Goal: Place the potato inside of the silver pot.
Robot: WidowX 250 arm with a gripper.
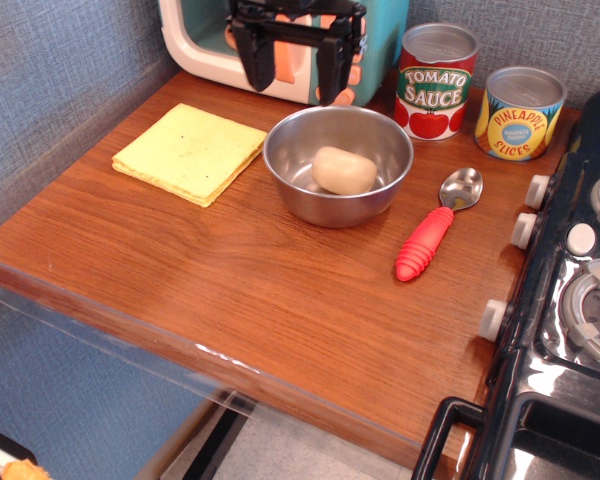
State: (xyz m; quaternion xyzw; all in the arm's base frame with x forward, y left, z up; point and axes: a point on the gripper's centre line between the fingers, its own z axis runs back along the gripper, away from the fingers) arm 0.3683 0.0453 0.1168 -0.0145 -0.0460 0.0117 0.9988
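The potato [343, 169], a pale cream oval lump, lies inside the silver pot [296, 190], a shiny steel bowl on the wooden counter. My gripper [290, 66] is black, open and empty. It hangs above and behind the pot's back left rim, in front of the toy microwave, clear of the pot and the potato.
A yellow cloth [191, 151] lies left of the pot. A red-handled spoon [435, 229] lies to its right. A tomato sauce can [436, 80] and a pineapple can [520, 113] stand at the back right. A toy microwave [202, 45] stands at the back. A stove [580, 300] borders the right edge.
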